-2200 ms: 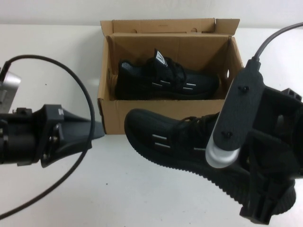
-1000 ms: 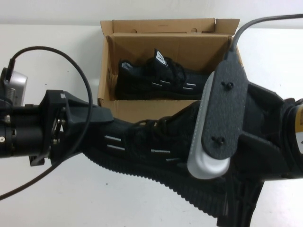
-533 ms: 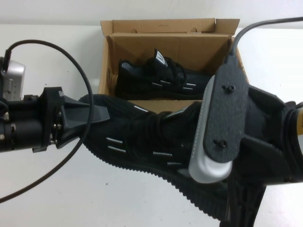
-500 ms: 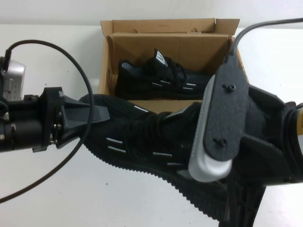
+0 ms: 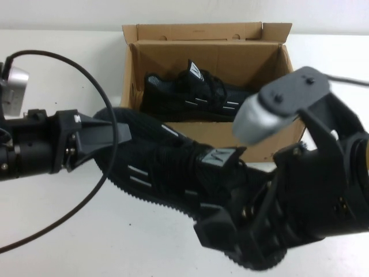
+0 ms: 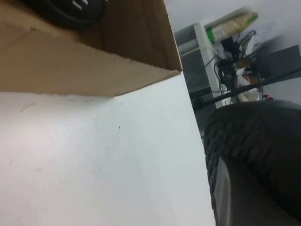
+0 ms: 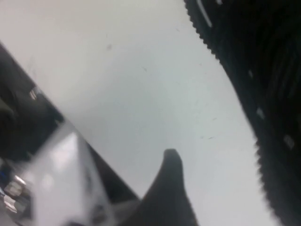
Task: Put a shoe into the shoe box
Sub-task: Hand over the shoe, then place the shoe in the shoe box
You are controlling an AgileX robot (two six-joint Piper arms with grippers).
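- Because the shoe box (image 5: 210, 135), a brown corrugated cardboard carton with its flap lid standing open at the far side, already holds one black knit sneaker (image 5: 202, 98) along its far wall, the free space for the second shoe is judged to be the near strip of the box floor.
- Held clear of the white table (image 5: 57, 231) just in front of the box's near wall, the shoe (image 5: 173, 164) is a black knit lace-up sneaker with short white dash marks and a ridged black sole; only the left arm supports it, at the toe end.
- The left gripper (image 5: 106, 135) sits at the toe end on the robot's left. The high view suggests a finger lying along the upper and the left wrist view shows the ridged sole (image 6: 256, 150) close against the camera, which points to a grip on the toe; the fingers are clamped.
- The right gripper (image 5: 242, 231) is at the heel end, low on the robot's right. Its fingers are wide open, not gripping the shoe.
- The left gripper alone is judged to keep the shoe off the table.
- Orientation: the long axis runs left to right, roughly parallel to the box's near wall, slanting towards the camera at the heel. The toe points to the robot's left, with the tongue tag (image 5: 218, 156) facing up.
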